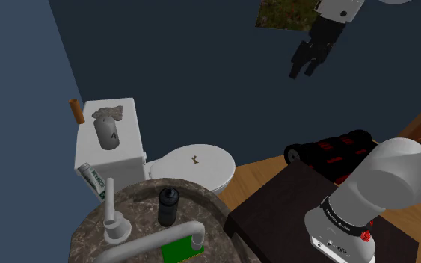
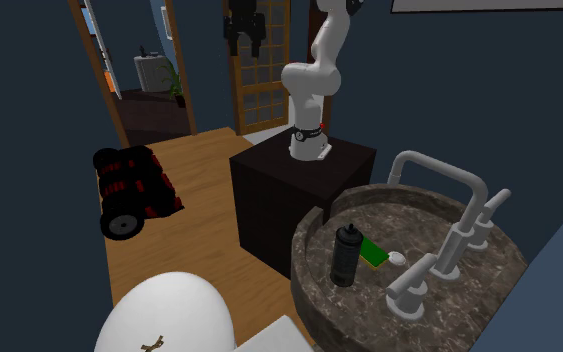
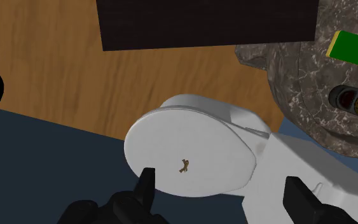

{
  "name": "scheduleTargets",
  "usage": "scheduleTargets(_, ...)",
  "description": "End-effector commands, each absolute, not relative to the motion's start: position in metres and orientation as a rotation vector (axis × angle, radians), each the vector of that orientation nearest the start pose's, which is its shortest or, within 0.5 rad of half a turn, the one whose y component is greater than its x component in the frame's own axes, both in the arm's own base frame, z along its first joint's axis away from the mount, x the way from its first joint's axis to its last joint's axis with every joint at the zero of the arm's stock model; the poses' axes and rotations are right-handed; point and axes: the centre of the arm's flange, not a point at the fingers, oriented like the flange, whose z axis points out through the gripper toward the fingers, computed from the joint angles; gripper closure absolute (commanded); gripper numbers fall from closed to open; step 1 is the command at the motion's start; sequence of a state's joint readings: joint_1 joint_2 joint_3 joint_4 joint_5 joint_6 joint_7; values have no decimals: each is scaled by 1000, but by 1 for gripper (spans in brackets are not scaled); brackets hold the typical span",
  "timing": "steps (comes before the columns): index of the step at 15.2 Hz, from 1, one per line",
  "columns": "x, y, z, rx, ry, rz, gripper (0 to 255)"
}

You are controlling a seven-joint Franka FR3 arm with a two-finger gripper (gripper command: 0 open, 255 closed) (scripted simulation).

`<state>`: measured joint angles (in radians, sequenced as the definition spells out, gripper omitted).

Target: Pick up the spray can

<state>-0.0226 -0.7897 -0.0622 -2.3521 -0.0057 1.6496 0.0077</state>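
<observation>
A grey, round-topped cylinder stands upright on the white toilet tank, beside a crumpled grey lump. A black spray can stands in the stone sink basin. My gripper hangs high in the air, far above and to the shoulder view's right of the tank. It is open and holds nothing. In the wrist view the gripper looks down on the closed toilet lid, its fingers wide apart.
A small brown object lies on the toilet lid. A brown roll sticks out by the tank; a green-white box leans below it. The sink has a faucet and a green block. A red-black wheeled object sits on the wooden floor.
</observation>
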Motion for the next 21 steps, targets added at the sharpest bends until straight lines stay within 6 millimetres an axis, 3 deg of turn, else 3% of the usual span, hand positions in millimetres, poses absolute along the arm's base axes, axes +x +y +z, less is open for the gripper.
scheduleTargets(1,313,-33,600,-3101,118,-135,0)
scheduleTargets(21,419,142,426,-3041,84,198,0)
